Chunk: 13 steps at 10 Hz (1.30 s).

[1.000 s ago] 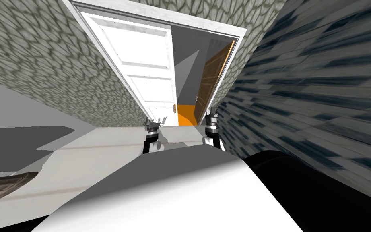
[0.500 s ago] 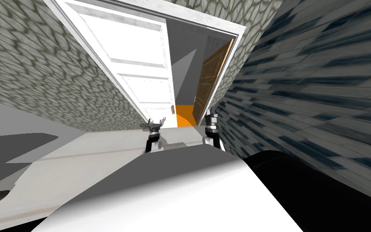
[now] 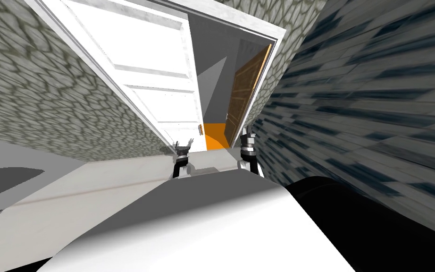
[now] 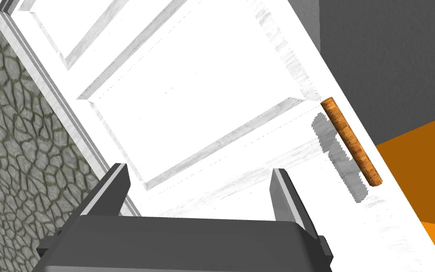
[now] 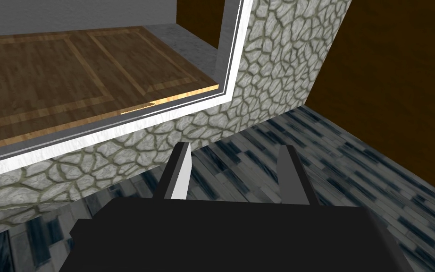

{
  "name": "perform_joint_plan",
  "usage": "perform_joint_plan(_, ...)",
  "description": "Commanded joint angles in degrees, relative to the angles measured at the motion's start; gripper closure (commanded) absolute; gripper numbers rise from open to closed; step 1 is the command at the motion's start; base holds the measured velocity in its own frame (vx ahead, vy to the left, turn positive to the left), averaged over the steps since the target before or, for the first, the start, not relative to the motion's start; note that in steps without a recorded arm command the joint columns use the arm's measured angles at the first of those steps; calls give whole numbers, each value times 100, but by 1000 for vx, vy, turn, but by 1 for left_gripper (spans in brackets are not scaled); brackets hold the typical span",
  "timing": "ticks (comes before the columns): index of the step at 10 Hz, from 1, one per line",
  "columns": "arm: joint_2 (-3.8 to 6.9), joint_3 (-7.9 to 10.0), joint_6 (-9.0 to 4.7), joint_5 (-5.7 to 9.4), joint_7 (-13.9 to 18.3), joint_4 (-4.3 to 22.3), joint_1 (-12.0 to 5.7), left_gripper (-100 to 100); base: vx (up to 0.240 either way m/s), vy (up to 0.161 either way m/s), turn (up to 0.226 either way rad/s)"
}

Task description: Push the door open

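A white panelled door (image 3: 155, 80) stands partly open in its white frame (image 3: 278, 42), with a gap along its free edge. In the left wrist view the door (image 4: 188, 99) is close ahead, and a brown wooden bar handle (image 4: 351, 141) sits near its free edge. My left gripper (image 3: 183, 144) (image 4: 200, 182) is open and faces the door's lower panel, off to one side of the handle; whether it touches the door cannot be told. My right gripper (image 3: 246, 132) (image 5: 233, 165) is open with nothing between its fingers, by the stone wall (image 5: 259, 85) beside the frame.
Stone-patterned wall (image 3: 46, 94) flanks the doorway. A dark blue-grey tiled wall (image 3: 377, 104) runs close along my right. Through the gap lie an orange floor (image 3: 214, 137) and a brown wooden door (image 3: 245, 89) standing ajar. Pale floor (image 3: 94, 189) lies in front of me.
The whole head view has shifted: I have moved closer to the doorway, and the white door looms larger. My right gripper holds much the same pose, my left has turned a little, and both stay open.
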Motion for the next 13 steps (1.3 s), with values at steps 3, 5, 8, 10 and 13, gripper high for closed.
perform_joint_plan(3,-24,0,-150,143,368,588,-215,-100,104,21,-92)
perform_joint_plan(5,-45,1,-234,221,563,904,-328,-100,101,13,-83)
perform_joint_plan(8,-78,3,-359,337,855,1377,-497,-100,93,16,-85)
perform_joint_plan(10,-108,4,-439,411,1042,1674,-606,-100,103,26,-88)
perform_joint_plan(13,-159,6,-558,520,1317,2123,-765,-100,93,30,-84)
